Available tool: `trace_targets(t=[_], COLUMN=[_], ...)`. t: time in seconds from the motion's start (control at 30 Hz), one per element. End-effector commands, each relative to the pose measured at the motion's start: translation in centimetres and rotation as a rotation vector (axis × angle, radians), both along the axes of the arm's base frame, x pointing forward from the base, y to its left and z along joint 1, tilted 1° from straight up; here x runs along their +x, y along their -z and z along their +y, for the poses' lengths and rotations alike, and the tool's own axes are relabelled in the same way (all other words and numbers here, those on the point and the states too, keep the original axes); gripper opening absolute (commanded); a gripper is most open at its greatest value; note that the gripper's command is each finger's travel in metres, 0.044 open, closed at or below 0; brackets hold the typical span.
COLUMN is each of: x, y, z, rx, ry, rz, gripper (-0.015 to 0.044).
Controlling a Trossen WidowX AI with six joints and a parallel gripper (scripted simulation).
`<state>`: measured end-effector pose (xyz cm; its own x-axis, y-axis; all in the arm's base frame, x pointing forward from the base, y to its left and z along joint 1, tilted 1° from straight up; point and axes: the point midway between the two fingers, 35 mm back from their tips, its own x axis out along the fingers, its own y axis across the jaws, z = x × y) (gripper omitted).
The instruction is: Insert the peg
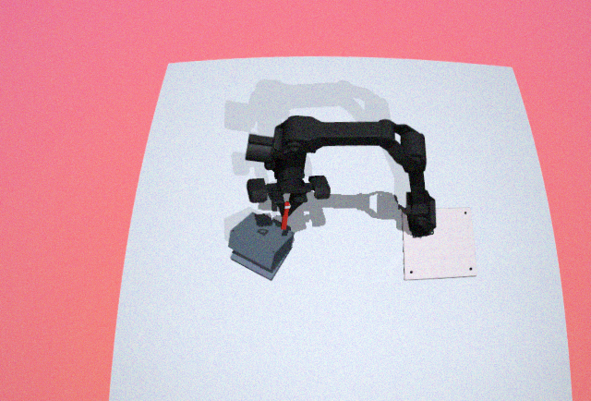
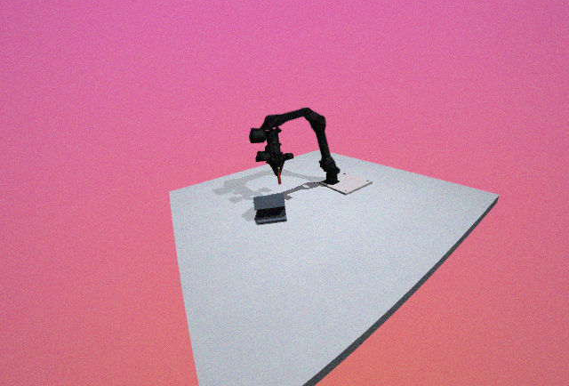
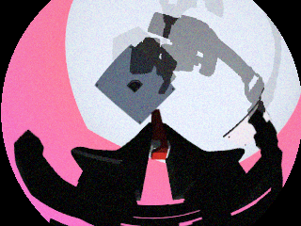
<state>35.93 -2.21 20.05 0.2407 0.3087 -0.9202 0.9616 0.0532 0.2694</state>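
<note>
Above sloped panel, red peg tilted, long axis slanting downward

So I've got the red peg pinched in my jaws, hanging tilted above the pale table, grey sloped block toward the left edge, white base plate near the far corner.

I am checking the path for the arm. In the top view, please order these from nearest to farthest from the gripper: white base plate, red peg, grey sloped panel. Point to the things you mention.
1. Red peg [image 1: 284, 217] [image 2: 279, 176] [image 3: 159, 129]: between the fingers.
2. Grey sloped panel [image 1: 255, 246] [image 2: 269, 202] [image 3: 139, 104]: just below the gripper [image 1: 286, 210] [image 2: 278, 172] [image 3: 156, 126] in the picture.
3. White base plate [image 1: 443, 249] [image 2: 351, 184] [image 3: 242, 136]: far right.
</note>
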Motion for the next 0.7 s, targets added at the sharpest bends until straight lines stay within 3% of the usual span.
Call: trace_targets(t=[0.0,0.67], x=[0.3,1.0], y=[-0.4,-1.3], z=[-0.4,-2.4], rx=[0.025,0.125], ry=[0.055,0.291], rz=[-0.002,0.028], gripper=[0.0,0.0])
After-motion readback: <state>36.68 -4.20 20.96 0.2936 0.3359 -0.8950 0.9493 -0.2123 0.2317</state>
